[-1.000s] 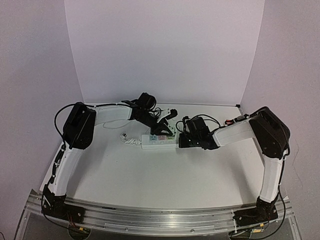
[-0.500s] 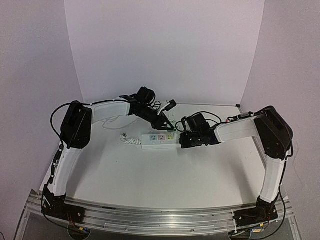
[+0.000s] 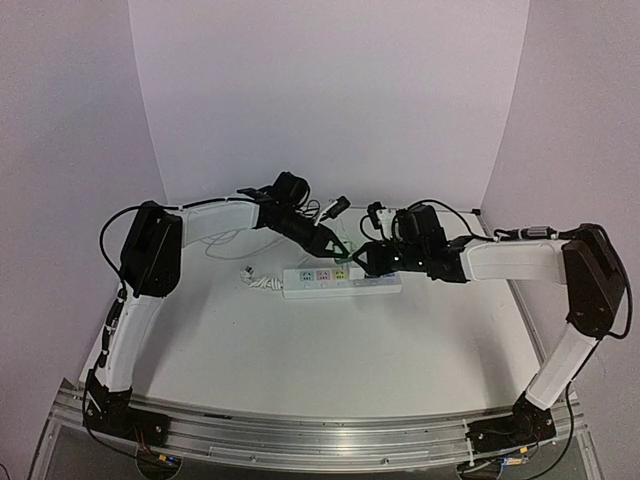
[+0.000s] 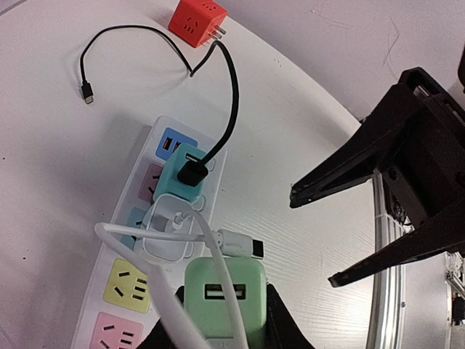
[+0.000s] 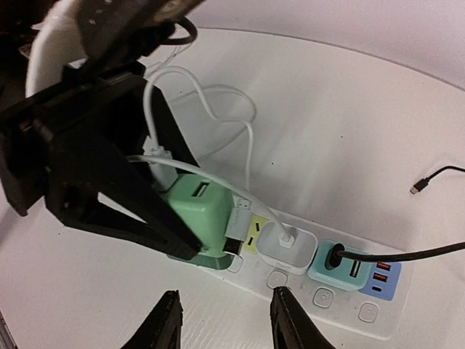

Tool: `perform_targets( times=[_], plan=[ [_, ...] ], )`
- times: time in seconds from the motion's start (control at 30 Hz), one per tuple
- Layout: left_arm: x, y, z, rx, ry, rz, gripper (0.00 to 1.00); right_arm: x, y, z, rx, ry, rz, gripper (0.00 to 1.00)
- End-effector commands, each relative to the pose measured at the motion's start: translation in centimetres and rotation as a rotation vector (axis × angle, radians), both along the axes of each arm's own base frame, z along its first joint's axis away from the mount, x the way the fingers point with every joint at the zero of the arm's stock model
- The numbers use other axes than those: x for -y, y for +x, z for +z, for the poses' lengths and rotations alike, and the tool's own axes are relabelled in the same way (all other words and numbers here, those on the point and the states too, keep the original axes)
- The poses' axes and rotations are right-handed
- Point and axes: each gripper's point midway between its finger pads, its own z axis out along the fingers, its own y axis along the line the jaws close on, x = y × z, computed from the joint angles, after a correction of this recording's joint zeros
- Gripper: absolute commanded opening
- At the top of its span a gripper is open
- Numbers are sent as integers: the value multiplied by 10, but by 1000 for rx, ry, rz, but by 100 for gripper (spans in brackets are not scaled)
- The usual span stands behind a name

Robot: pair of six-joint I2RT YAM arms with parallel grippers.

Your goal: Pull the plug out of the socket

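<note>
- Plug [image 4: 224, 287], pinched by the left end effector [image 4: 224, 323], should be drawn straight off.
- Socket [image 5: 327, 298] should be pinned by the spread right end effector [image 5: 225, 320].

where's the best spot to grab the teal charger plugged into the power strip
Grip the teal charger by its two faces toward the long edges of the power strip, coming straight down. The white charger crowds one neighbouring face. The black cable leaves the top, so let the fingers straddle it.
</note>
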Motion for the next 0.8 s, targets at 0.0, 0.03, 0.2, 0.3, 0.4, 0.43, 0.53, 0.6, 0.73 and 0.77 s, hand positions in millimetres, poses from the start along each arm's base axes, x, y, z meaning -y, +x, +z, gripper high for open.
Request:
perform_targets(
  times=[0.0, 0.03, 0.2, 0.3, 0.4, 0.43, 0.53, 0.6, 0.73, 0.77],
  plan=[
    [-2, 3, 67, 9, -112, 6, 0, -14, -7, 31, 119, 94, 100, 42],
    [-2, 3, 67, -12, -114, 14, 0, -17, -7, 35, 142, 115, 115, 43],
    [0, 0, 74, -75, -145, 12, 0, -24, 3, 44, 238, 167, 113, 54],
    [0, -6, 79, -115, -171, -13, 0, -26, 11, 47, 278, 185, 93, 61],
    [-4, -10, 84, -129, -199, -43, 0, -30, 14, 51, 304, 208, 98, 62],
    [-8, -10, 84, -137, -209, -46, 0, -32, 13, 50, 307, 206, 102, 63],
    [-15, -7, 85, -166, -224, -43, 0, -35, 10, 44, 313, 188, 116, 65],
    [-17, -5, 86, -169, -225, -40, 0, -36, 7, 40, 311, 179, 121, 65],
    [-17, -10, 85, -197, -231, -58, 0, -43, 4, 32, 327, 145, 147, 66],
    [-17, -10, 84, -204, -230, -59, 0, -45, 5, 31, 333, 137, 149, 67]
  ],
)
